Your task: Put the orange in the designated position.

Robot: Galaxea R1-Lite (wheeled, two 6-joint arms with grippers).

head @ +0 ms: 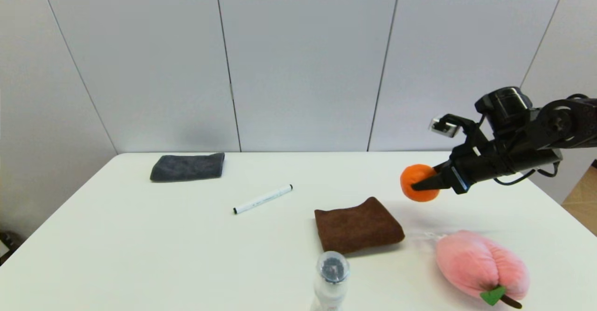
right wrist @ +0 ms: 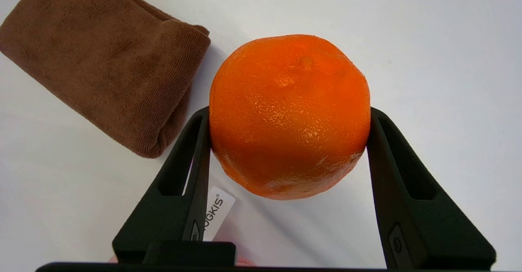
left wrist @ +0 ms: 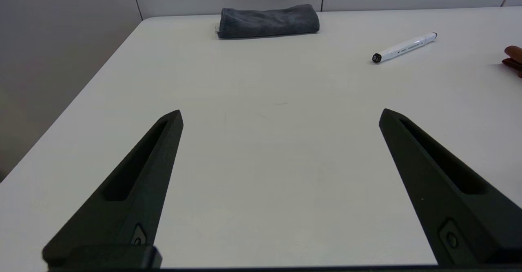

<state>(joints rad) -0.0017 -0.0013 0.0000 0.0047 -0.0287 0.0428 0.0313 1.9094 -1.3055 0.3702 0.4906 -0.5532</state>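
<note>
Right claw (head: 422,185) squeezed tight on the orange (head: 416,182), held up above the white desk (head: 140,236) at right of frame, past the brown cloth (head: 357,224). Carrying step, probably; next, lowered onto bare desk, then let go. Round, bright, bumpy skin. Left claw (left wrist: 280,115) wide open, resting, holding nothing.

Round, dimpled bright-orange orange (right wrist: 289,117) aloft above white tabletop, just beside brown cloth (right wrist: 102,64).
</note>
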